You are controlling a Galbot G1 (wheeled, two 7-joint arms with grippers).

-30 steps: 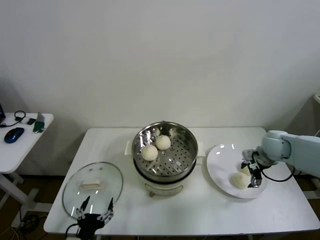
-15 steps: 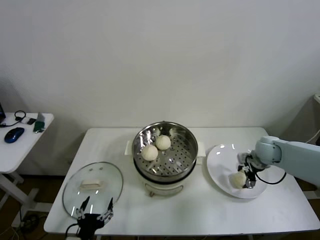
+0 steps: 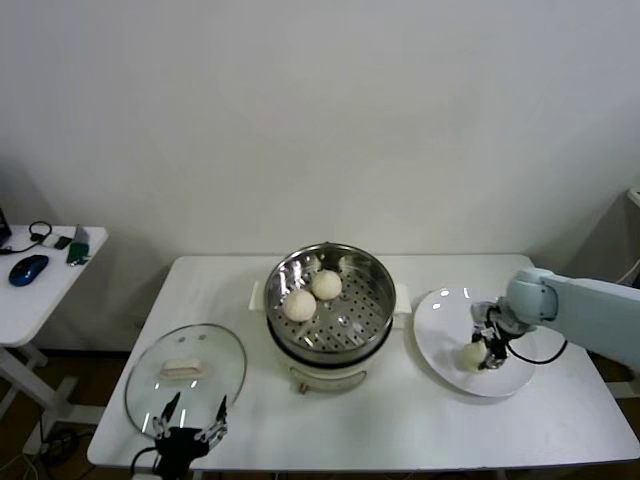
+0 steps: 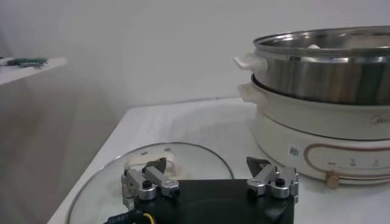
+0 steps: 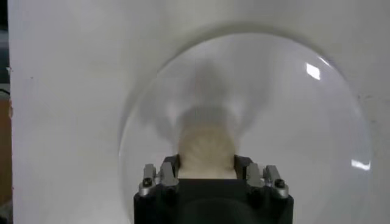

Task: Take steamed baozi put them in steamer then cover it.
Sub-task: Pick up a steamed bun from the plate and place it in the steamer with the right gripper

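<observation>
Steamer [image 3: 329,295] taken as our landmark; it sits mid-table, uncovered.

Inside it: two baozi [image 3: 311,294] on the perforated tray, touching or nearly so, toward its left-rear part. We count these as done.

Right of the steamer, just beside it: white plate [image 3: 445,320]. On the plate we see one bun [image 3: 473,354], with the right gripper [image 3: 482,352] down on it. In the right wrist view the fingers [image 5: 159,176] flank that bun [image 5: 206,152] on both sides and press its flanks: claw clamped on the bun. Whether it sits on the plate or hangs just above it, we cannot tell. We cannot make out a fourth bun in the head view; the arm may hide it, or it may be elsewhere.

Left-front of the steamer, well apart from it: glass lid [image 3: 186,372], lying flat on the table, knob up. Left gripper [image 3: 190,423] parked at the lid's near edge, fingers spread apart, holding nothing; left wrist view shows the same, lid [image 4: 183,164] ahead of it and the steamer [image 4: 323,67] beyond.

Our reckoning: roughly halfway on loading. Left to do: carry the gripped bun across to the steamer, deal with any remaining bun, then lift the lid and set it on top. Covering not yet begun.
</observation>
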